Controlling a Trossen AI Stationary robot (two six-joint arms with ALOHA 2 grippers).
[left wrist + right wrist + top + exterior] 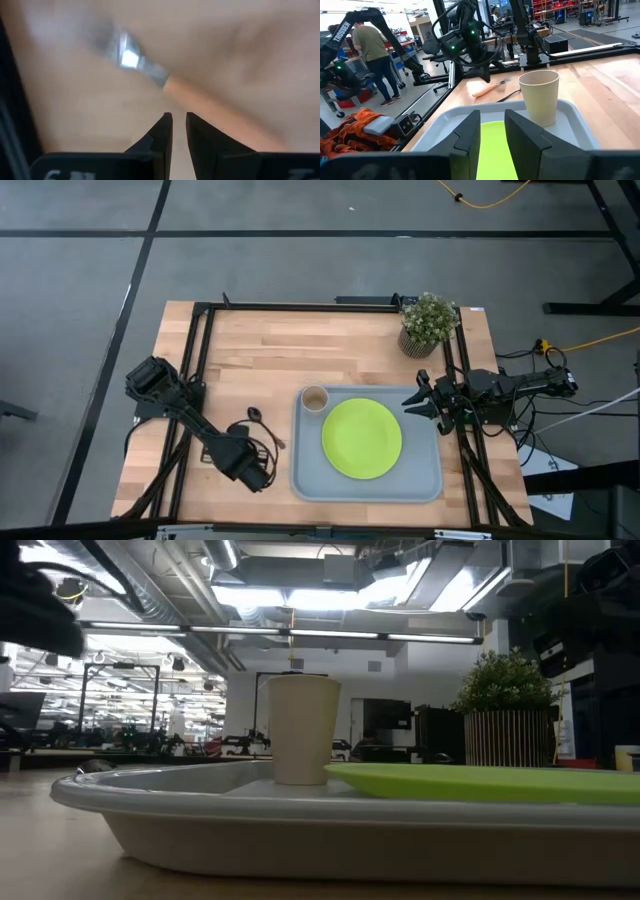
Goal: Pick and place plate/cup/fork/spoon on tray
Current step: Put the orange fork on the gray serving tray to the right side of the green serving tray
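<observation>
Plate (361, 438) & cup (314, 398) already on tray (430, 485); cup in far-left corner, plate centre. Fork (489, 88) & spoon (253, 414) not yet on it, both on surface just left of tray.

Left pincer (262, 475) hangs low over surface by tray's left edge, near corner. Its wrist view: fingers (161, 132) nearly together, only a thin slit, nothing between them, so empty. Fork lies just ahead of the tips; orange handle runs diagonally across the finger line, tines pointing away. Judgement: next grab turns on this, since the pincer must spread and drop across the handle, closing across the long axis, not along it. Left arm is clearly the nearer one; spoon sits a bit farther off, toward the far side.

Right pincer (422, 401) waits at tray's right edge, fingers parted, empty, aimed across tray toward cup. Well apart from fork.
</observation>
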